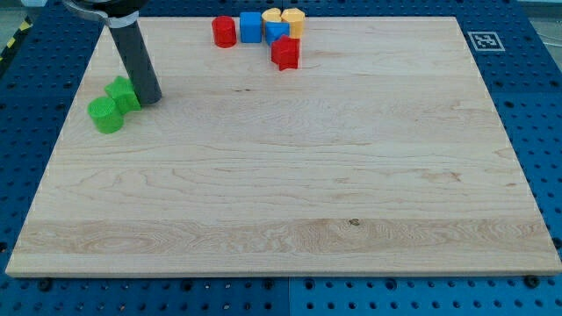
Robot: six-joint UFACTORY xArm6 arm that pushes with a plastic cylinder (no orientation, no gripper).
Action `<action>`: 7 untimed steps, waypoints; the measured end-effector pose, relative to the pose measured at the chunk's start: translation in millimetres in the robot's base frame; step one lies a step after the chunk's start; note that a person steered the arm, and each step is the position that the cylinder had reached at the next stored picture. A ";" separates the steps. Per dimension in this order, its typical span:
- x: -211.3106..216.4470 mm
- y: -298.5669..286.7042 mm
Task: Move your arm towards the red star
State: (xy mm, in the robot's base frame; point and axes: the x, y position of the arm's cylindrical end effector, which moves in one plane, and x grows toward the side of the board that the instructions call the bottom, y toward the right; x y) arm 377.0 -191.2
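The red star lies near the view's top, a little left of centre, at the lower edge of a cluster of blocks. My tip rests on the board at the view's upper left, far to the left of the red star. It sits just right of a green star block, touching or nearly touching it. A green cylinder lies just below-left of that green block.
In the cluster at the top are a red cylinder, a blue cube, a small blue block, and two yellow blocks. The wooden board lies on a blue perforated table. A marker tag sits at the top right.
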 end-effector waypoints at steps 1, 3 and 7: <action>-8.2 1.3; -26.5 5.7; -86.9 8.0</action>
State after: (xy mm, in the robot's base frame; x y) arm 290.1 -183.2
